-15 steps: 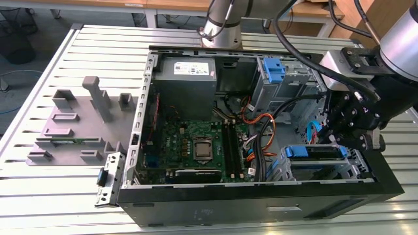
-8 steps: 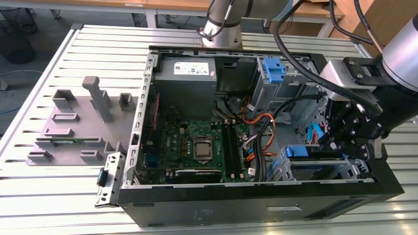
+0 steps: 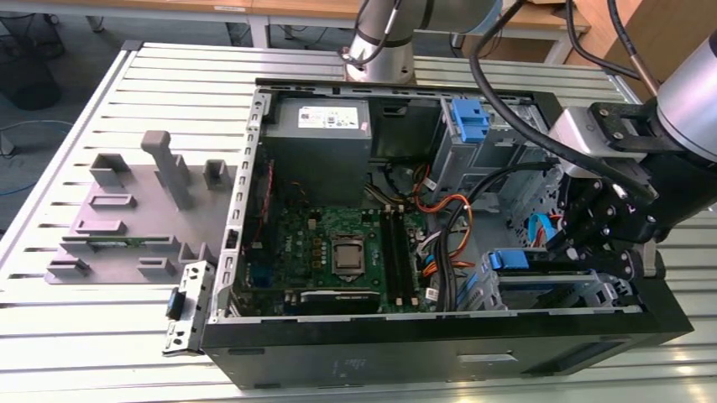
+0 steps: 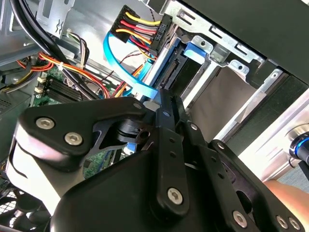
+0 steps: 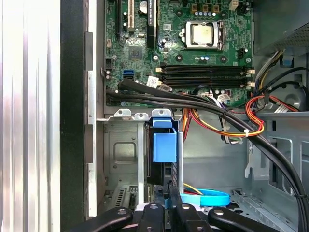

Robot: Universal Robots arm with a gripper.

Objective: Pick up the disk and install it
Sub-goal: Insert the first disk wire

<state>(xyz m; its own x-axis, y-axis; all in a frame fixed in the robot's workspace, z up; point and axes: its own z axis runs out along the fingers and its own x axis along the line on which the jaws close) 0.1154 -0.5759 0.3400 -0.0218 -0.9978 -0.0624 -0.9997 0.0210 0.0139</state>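
Pincer (image 5: pixel 170 205) narrow, fingers clamped on the disk (image 5: pixel 164 147) edge-on in the drive bay (image 5: pixel 123 154) beside the motherboard (image 5: pixel 178 48).

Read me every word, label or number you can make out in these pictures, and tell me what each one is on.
power supply label: print too small to read.
motherboard sticker: too small to read.
case panel marking: blurred, unreadable.
So there is no text that can be quoted.
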